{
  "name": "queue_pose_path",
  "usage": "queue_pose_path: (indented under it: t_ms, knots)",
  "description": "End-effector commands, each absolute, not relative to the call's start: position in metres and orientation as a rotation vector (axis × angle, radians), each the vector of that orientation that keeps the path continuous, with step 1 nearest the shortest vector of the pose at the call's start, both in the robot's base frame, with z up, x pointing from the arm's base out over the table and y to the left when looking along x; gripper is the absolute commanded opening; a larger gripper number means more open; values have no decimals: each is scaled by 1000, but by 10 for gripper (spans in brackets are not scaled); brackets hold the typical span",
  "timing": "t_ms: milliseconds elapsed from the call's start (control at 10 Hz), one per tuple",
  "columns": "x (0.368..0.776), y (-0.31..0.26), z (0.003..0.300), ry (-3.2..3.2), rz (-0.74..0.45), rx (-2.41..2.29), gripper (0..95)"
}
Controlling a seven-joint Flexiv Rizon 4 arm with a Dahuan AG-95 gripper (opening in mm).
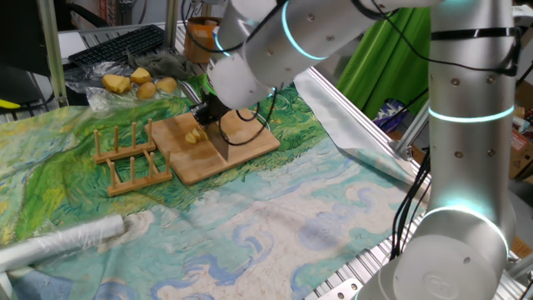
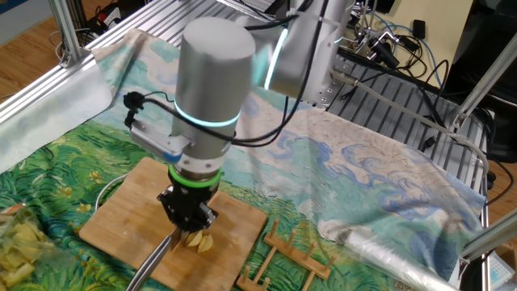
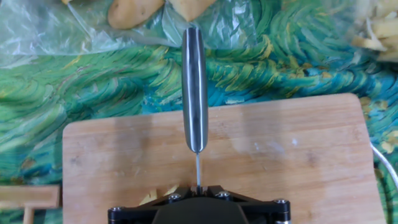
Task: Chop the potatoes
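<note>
On your wooden board (image 1: 218, 148), the gripper (image 2: 188, 217), jaws pinching the knife (image 3: 194, 87), stands over the potatoes (image 1: 195, 135), already a cluster of small chunks mid-board, so further cuts probably remain.

Arm: silver, bent over the table, wrist lowered steeply | Gripper (image 2: 187, 220): black, pointing almost straight down | Jaws: closed tight on the top of the knife (image 3: 194, 87) blade, blade edge downward
</note>
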State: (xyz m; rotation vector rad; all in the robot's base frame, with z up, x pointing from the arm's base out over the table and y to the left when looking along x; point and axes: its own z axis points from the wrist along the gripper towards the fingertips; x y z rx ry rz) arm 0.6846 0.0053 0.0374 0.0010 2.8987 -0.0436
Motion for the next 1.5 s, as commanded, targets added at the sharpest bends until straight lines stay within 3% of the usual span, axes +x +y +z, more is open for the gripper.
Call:
queue_pose_path:
  t_ms: [100,1500]
  knots:
    - [688,8,36,2964,72,55,0]
    - [680,-5,58,2965,41,-69,0]
